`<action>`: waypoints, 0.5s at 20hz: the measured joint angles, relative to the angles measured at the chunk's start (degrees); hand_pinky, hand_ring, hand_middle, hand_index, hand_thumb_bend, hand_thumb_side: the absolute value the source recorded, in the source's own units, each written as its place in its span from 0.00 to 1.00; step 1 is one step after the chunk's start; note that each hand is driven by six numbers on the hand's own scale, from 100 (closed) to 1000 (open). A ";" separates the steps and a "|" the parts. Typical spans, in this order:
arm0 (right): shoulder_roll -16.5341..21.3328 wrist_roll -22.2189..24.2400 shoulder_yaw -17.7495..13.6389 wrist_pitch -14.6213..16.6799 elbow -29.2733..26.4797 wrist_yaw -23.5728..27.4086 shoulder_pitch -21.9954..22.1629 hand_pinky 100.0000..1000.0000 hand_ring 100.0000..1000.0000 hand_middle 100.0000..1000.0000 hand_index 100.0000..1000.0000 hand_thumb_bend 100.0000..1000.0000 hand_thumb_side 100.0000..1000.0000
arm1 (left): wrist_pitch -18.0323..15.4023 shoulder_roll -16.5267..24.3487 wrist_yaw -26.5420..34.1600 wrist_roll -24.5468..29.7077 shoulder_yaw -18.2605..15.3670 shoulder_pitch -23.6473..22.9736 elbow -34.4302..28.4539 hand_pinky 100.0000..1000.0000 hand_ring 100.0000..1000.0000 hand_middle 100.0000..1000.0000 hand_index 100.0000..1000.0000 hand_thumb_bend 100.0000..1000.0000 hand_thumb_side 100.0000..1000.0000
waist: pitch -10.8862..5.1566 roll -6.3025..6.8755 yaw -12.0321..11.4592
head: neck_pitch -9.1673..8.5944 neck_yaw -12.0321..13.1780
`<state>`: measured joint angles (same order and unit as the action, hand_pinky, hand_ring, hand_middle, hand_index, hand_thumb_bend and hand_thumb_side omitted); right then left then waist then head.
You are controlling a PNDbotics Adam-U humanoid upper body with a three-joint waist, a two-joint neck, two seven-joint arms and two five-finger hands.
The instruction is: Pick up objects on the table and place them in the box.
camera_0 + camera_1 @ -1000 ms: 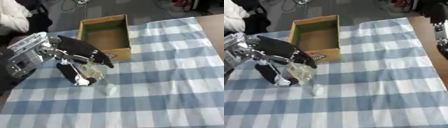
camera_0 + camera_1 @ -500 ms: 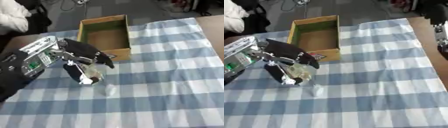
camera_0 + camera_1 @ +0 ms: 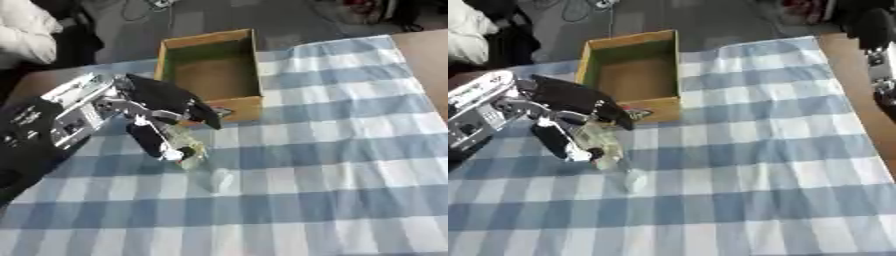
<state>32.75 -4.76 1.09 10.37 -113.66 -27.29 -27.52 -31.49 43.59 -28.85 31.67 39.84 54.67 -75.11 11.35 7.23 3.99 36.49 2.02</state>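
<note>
1. We see our left hand [image 3: 162,107] in the left-centre of the frame, its arm coming in from the lower left edge.
2. Its fingers [image 3: 197,107] and thumb are open around a clear plastic bottle [image 3: 188,150], fingers on the upper side and thumb on the lower left, so the bottle lies between them, not yet held.
3. The bottle lies tilted, its body between the open fingers and thumb and its pale cap end [image 3: 220,181] pointing down and to the right, toward the centre of the frame. We cannot tell whether the cap end touches the cloth.
4. The bottle sits on the blue and white checked tablecloth [image 3: 350,150], which covers most of the frame.
5. An open cardboard box [image 3: 254,65] stands in the upper centre, just above the hand; its near wall is beside the fingertips. The inside of the box shows its green walls and brown floor.
6. A bare strip of brown table [image 3: 429,60] shows at the upper right edge, past the cloth.
7. In the right eye view we see part of our right hand [image 3: 878,50] at the upper right edge, well apart from the bottle and the box; we cannot tell how its fingers are set.
</note>
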 measured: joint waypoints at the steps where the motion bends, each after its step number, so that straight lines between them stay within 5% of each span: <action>1: 0.00 0.00 0.00 0.00 0.00 0.00 0.00 0.43 0.39 0.43 0.67 0.09 1.00 | 0.00 -0.10 0.18 0.00 0.00 0.00 0.19 0.85 0.88 0.93 1.00 1.00 0.58 | 0.00 -0.01 0.00 | 0.00 0.00; 10: -0.05 0.26 0.01 0.21 0.00 0.00 -0.03 0.43 0.39 0.43 0.67 0.09 1.00 | 0.00 -1.07 0.88 0.00 -0.01 0.15 1.62 0.83 0.85 0.91 1.00 0.89 0.54 | 0.15 -0.18 0.20 | 0.00 0.57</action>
<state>32.71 -4.50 1.10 10.58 -113.66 -27.29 -27.55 -31.49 42.51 -27.97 31.67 39.83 54.82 -73.49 11.50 7.05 4.19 36.49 2.59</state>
